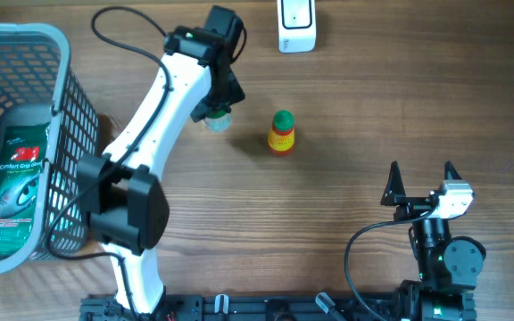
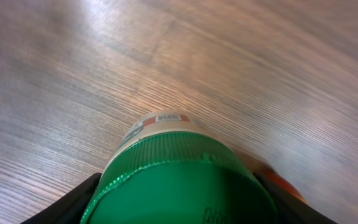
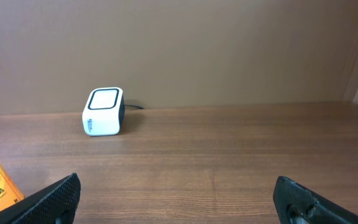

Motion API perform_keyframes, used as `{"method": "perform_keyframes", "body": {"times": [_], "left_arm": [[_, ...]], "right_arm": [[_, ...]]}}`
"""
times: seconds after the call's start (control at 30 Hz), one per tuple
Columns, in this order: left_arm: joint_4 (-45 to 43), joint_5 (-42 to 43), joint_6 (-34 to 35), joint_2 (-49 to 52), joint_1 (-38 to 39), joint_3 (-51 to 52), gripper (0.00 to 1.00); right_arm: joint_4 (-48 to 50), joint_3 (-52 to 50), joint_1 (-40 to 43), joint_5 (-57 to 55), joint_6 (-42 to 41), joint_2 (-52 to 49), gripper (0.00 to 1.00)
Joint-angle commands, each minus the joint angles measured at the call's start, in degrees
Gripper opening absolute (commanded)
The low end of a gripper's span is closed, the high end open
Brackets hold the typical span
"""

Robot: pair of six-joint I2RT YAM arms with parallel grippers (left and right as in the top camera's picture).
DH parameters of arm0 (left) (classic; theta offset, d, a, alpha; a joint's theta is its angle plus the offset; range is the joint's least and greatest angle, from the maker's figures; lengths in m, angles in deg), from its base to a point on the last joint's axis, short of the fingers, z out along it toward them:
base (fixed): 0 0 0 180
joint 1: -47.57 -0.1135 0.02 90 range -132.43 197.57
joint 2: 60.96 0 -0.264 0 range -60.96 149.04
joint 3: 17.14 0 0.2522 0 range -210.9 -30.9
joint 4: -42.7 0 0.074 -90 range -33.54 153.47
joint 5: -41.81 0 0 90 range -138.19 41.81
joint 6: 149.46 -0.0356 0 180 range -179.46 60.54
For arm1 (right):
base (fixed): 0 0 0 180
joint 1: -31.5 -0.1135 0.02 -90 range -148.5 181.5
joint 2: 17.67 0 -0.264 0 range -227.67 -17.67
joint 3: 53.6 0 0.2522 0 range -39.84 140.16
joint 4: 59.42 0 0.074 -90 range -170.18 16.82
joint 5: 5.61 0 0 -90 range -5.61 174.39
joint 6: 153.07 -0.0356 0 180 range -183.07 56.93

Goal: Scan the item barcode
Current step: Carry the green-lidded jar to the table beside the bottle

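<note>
My left gripper (image 1: 213,109) clasps the green-capped jar (image 2: 179,180) at its cap. Its long axis is upright, cap toward my wrist and base toward the table (image 2: 260,74). My right gripper (image 1: 420,171) gapes wide.

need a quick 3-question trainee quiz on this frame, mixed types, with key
1. True or false: the right gripper is shut.
2. What does the left gripper grip? A) scanner B) jar C) bottle
3. Fill in: the green package lies in the ___.
Key: 1 false, its jaws stand wide open; 2 B; 3 basket.
</note>
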Motion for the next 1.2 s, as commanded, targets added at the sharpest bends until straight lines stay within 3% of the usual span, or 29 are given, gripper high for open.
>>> {"method": "perform_keyframes", "body": {"times": [0.0, 0.17, 0.27, 0.3, 0.33, 0.37, 0.6, 0.7, 0.8, 0.93, 1.0, 1.03, 1.17], "left_arm": [[-5.1, -3.1, 14.5, 0.5, 0.8, 5.4, 0.62], [-16.1, -3.1, 34.3, 0.5, 4.6, 17.1, 0.66], [-19.1, -3.2, 38.7, 0.5, 6.9, 20.1, 0.67], [-19.3, -3.6, 38.6, 0.4, 7.3, 20.1, 0.73], [-19.2, -4.0, 38.1, 0.0, 7.6, 19.9, 0.92], [-18.7, -4.6, 37.4, -1.0, 7.7, 19.3, 1.00], [-4.8, -19.6, 24.9, -14.4, 4.2, 1.9, 1.00], [-1.0, -22.5, 21.5, -19.8, -0.5, -4.2, 1.00], [-0.1, -23.7, 22.2, -26.7, -9.7, -5.3, 1.00], [5.2, -23.6, 33.1, -31.8, -24.5, -5.3, 1.00], [15.9, -22.2, 46.9, -31.6, -36.9, -5.0, 1.00], [17.8, -21.4, 49.5, -31.3, -39.7, -4.5, 1.00], [16.6, -16.3, 51.0, -29.3, -49.5, 0.4, 1.00]], "right_arm": [[0.2, 0.0, 0.2, 0.3, -0.7, 0.3, 1.00], [0.2, 0.0, 0.2, 0.3, -0.7, 0.3, 1.00], [0.2, 0.0, 0.2, 0.3, -0.6, 0.3, 1.00], [0.2, 0.0, 0.2, 0.3, -0.7, 0.3, 1.00], [0.2, 0.0, 0.2, 0.3, -0.6, 0.3, 1.00], [0.2, 0.0, 0.2, 0.3, -0.6, 0.3, 1.00], [0.2, 0.0, 0.2, 0.3, -0.7, 0.3, 1.00], [0.2, 0.0, 0.2, 0.3, -0.7, 0.3, 1.00], [0.2, 0.0, 0.2, 0.3, -0.7, 0.3, 1.00], [0.2, 0.0, 0.2, 0.3, -0.7, 0.3, 1.00], [0.2, 0.0, 0.2, 0.3, -0.6, 0.3, 1.00], [0.2, 0.0, 0.2, 0.3, -0.7, 0.3, 1.00], [0.2, 0.0, 0.2, 0.3, -0.6, 0.3, 1.00]]}}
